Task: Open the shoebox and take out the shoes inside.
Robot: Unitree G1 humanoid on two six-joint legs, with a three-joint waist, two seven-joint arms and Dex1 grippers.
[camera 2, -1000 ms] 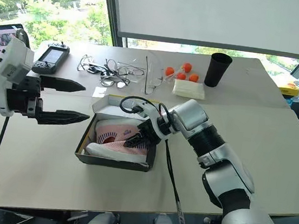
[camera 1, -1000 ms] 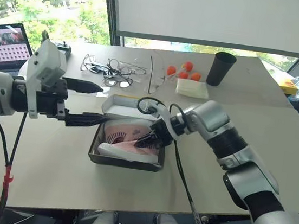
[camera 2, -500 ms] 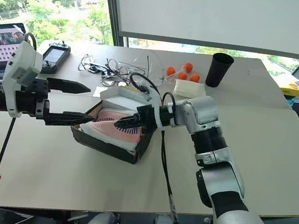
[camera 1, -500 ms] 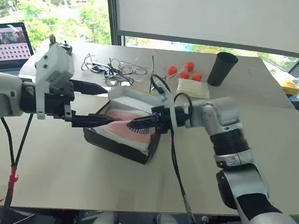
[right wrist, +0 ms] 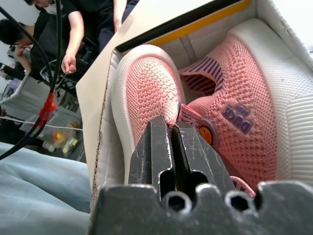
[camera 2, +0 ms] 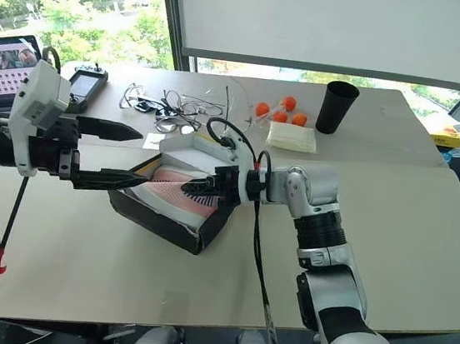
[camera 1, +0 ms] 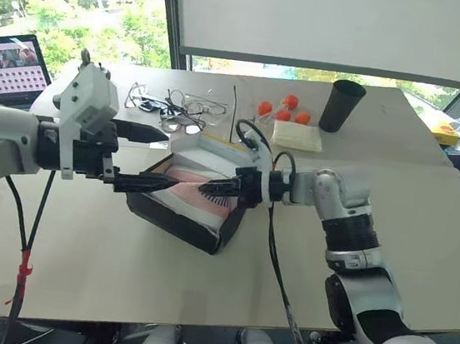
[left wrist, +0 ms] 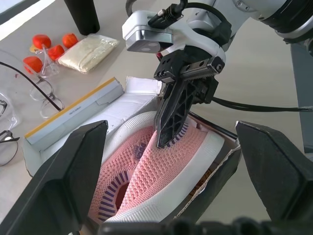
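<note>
Nearest you, your right gripper (right wrist: 171, 142) was clenched on the knit collar of one of the pink shoes (left wrist: 146, 181), its fingers (left wrist: 172, 113) reaching in from the right side of the shoebox (camera 1: 182, 216). The shoebox sat tilted on the table (camera 1: 101, 265), lid back, both shoes inside. Your left gripper (camera 1: 149, 158) was spread wide at the shoebox's left end, lower finger just over the shoes. Beyond lay glasses (camera 1: 175, 106) and a black cup (camera 1: 340, 105).
</note>
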